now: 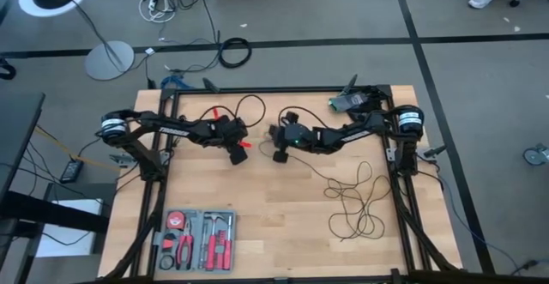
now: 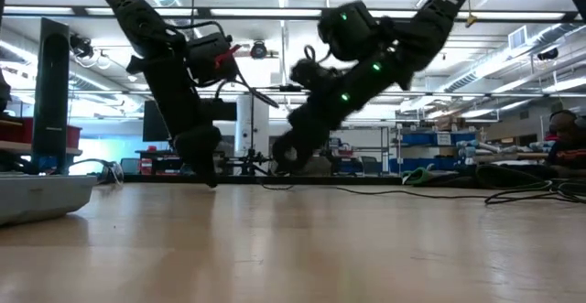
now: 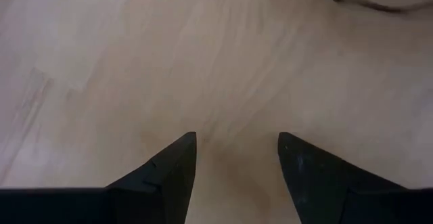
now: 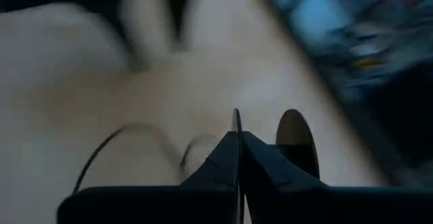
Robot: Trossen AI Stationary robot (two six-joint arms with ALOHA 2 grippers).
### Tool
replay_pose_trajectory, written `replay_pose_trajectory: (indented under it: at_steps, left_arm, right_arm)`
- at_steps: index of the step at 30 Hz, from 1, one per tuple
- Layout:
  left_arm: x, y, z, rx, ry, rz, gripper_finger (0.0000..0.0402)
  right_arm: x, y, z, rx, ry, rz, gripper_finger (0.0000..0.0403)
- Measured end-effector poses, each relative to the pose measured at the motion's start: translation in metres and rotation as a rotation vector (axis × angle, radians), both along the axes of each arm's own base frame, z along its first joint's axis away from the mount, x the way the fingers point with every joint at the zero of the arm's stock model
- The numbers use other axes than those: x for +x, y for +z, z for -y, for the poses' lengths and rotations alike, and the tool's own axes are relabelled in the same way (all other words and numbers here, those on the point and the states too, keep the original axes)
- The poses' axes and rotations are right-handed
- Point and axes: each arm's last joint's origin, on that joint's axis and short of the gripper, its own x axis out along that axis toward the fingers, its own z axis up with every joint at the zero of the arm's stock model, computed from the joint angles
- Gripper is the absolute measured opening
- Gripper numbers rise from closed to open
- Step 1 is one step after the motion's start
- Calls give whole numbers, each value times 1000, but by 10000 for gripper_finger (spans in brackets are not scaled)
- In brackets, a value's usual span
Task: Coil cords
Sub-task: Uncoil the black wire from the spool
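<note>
Both arms reach toward the middle of the wooden table (image 1: 283,224) in the high view; the left gripper (image 1: 238,151) and right gripper (image 1: 276,147) hang near each other over bare wood; the cord (image 1: 356,200) lies in loose loops on the right half of the table, running up toward the right gripper; a tool tray (image 1: 196,238) sits at the near left corner, well apart from the loops; the widest open room is the central near part of the table.

Low view next: the two arms come down close together near the far edge; the cord (image 2: 430,192) trails flat along the table to the right.

Left wrist view: its fingers (image 3: 172,176) stand apart with nothing between them over bare wood; a dark curve at the picture's edge cannot be identified.

Right wrist view: the fingers (image 4: 230,160) are pressed together on a thin strand of the cord (image 4: 101,149); a rounded shape (image 4: 296,143) shows just beside them.

Risks, as I judge them: so thin a strand may slip from the pinch if pulled fast; the loose loops could tangle or drag toward the right edge, which they already lie near; the grippers sit close enough to collide.
</note>
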Motion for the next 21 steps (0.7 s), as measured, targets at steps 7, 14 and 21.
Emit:
replay_pose_trajectory:
  at_steps: [7,14,21]
  left_arm:
    - [-19,11,-1,10,13,100,213]
    - [-33,8,5,-22,37,118,213]
    - [-37,2,6,-43,50,114,213]
  right_arm:
    - [19,14,8,-142,81,-26,6]
    - [35,-45,4,-172,128,-172,11]
    - [45,-49,-18,-267,65,-163,48]
